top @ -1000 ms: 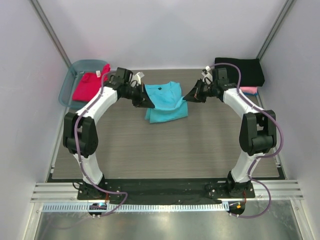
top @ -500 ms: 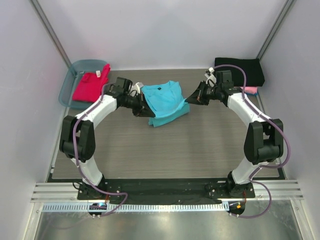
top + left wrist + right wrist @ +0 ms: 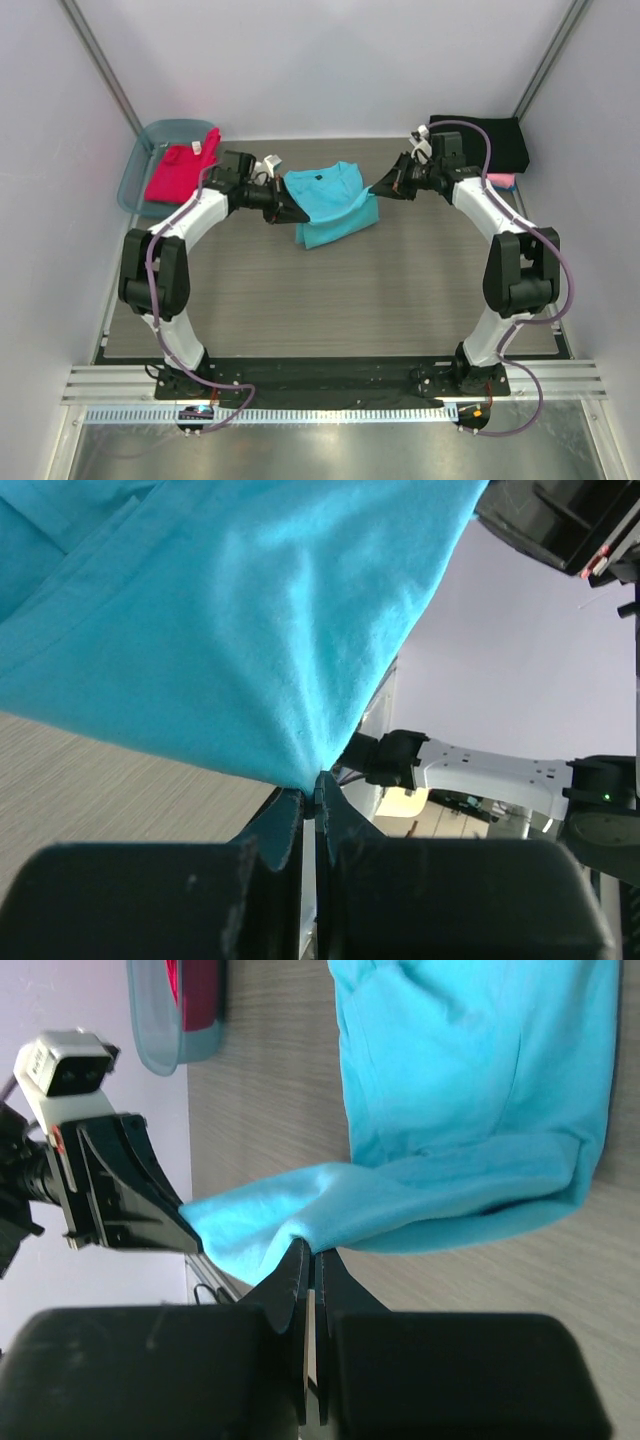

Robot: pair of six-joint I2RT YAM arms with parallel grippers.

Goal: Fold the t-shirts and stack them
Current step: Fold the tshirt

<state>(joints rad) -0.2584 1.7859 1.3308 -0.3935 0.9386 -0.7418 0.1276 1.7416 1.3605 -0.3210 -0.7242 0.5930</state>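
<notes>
The turquoise t-shirt [image 3: 328, 200] with its small dark neck label lies partly folded at the back middle of the table. My left gripper [image 3: 291, 211] is shut on its left hem corner [image 3: 300, 770] and holds it lifted. My right gripper [image 3: 373, 188] is shut on its right hem corner [image 3: 305, 1235] and holds it lifted too. The red-magenta t-shirt [image 3: 180, 168] lies in the tub. The black t-shirt [image 3: 482, 140] lies folded at the back right on the pink t-shirt [image 3: 503, 181], of which only an edge shows.
The translucent blue-grey plastic tub [image 3: 137, 170] stands at the back left, also in the right wrist view [image 3: 160, 1030]. White walls close in the back and both sides. The arm bases sit at the near edge.
Both grippers have barely moved the shirt's lower hem, and the visible cloth has stayed about as long front to back. The right arm has barely moved.
</notes>
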